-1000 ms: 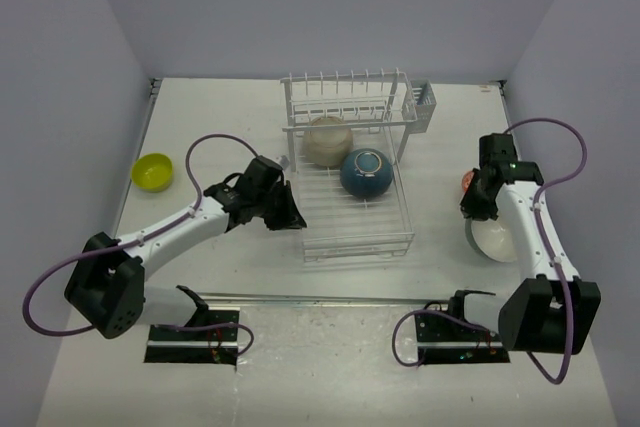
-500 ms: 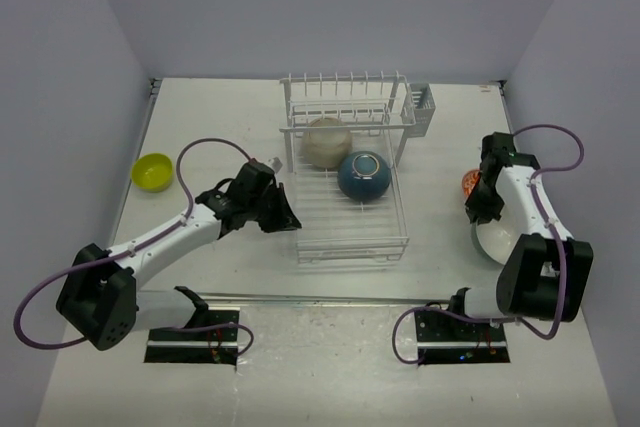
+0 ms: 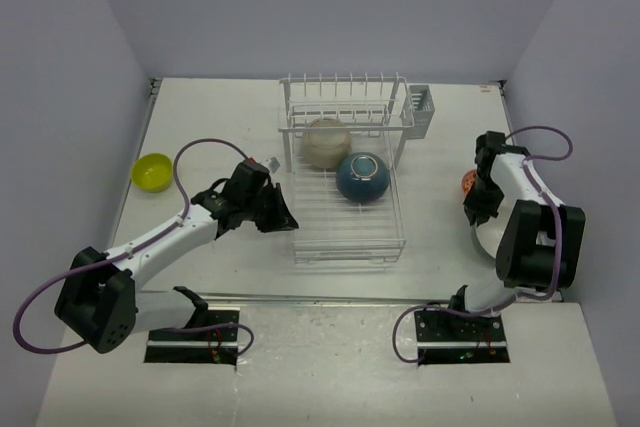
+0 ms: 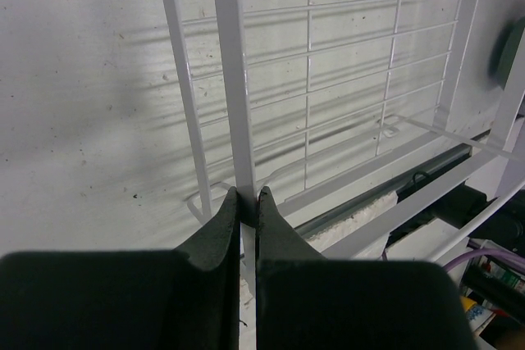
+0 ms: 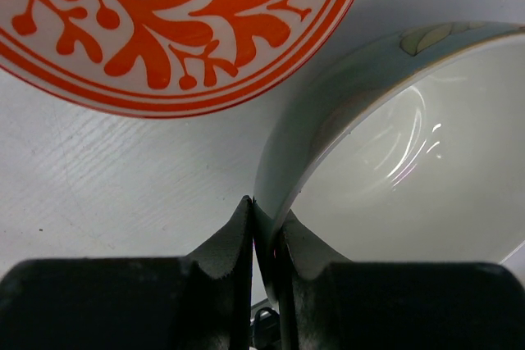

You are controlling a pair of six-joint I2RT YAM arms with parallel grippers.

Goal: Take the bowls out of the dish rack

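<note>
Bowls — blue bowl (image 3: 362, 175), beige bowl (image 3: 326, 142) — are sitting in the dish rack (image 4: 235, 55) beyond the left end effector (image 4: 246, 198), which is pinching its wire. Right end effector (image 5: 262, 212) is clamping the teal-green bowl (image 5: 328, 129) by the rim; best releasing only once flat.

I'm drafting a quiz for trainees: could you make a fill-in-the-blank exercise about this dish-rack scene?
The white wire dish rack holds ____ round bowls: a beige bowl and a dark blue bowl.
The left claw is shut on a thin wire of the ____.
The right claw pinches the rim of a glossy grey-green bowl that is ____ inside.
Missing words: two; rack; white.
</note>
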